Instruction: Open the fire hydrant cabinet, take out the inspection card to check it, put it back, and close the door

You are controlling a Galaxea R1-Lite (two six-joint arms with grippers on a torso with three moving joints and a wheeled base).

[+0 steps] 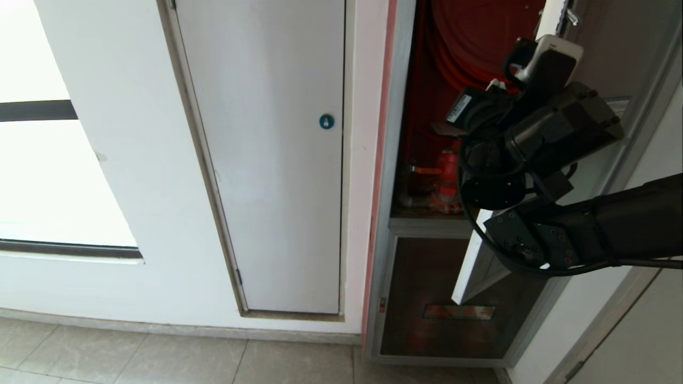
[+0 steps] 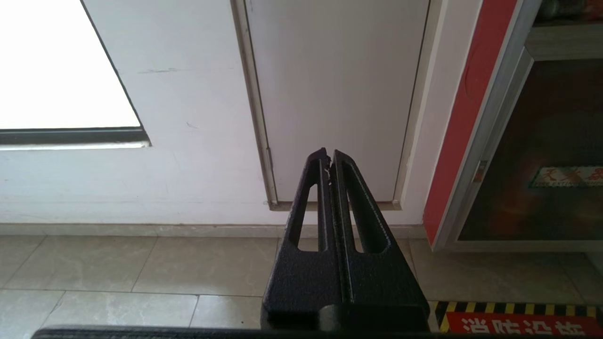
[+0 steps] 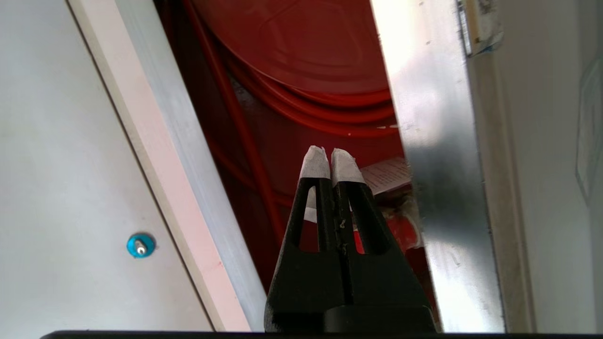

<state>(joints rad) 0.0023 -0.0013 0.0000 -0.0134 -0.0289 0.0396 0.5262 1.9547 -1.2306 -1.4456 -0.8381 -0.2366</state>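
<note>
Standing open: fire hydrant cabinet (image 1: 427,160), a silver-framed recess with a dark red inside, set in the white wall to the right of a plain white panel (image 1: 267,160) with a round blue lock (image 1: 326,121).

Door (image 3: 424,141): swung outward on the right side of the opening; its silver frame edge shows in the right wrist view, just beside the gripper tips.

Contents seen: red hose reel (image 3: 301,52) in the upper part, with red hose coiled round its rim; red valve (image 1: 447,173) lower down, near the shelf edge.

Inspection card (image 3: 387,175): a white sheet with fine rows of print, lying inside the cabinet below the reel, partly hidden behind the door frame and the gripper.

Right gripper (image 3: 330,160): raised in front of the opening, its white-taped tips pressed together, holding nothing, pointing in toward the reel and card. Whether it touches the card cannot be told.

Left gripper (image 2: 329,157): parked low, fingers pressed together and empty, facing the foot of the white panel above the tiled floor (image 2: 141,268).

Lower dark glass panel (image 1: 421,298): closed, beneath the open recess.
</note>
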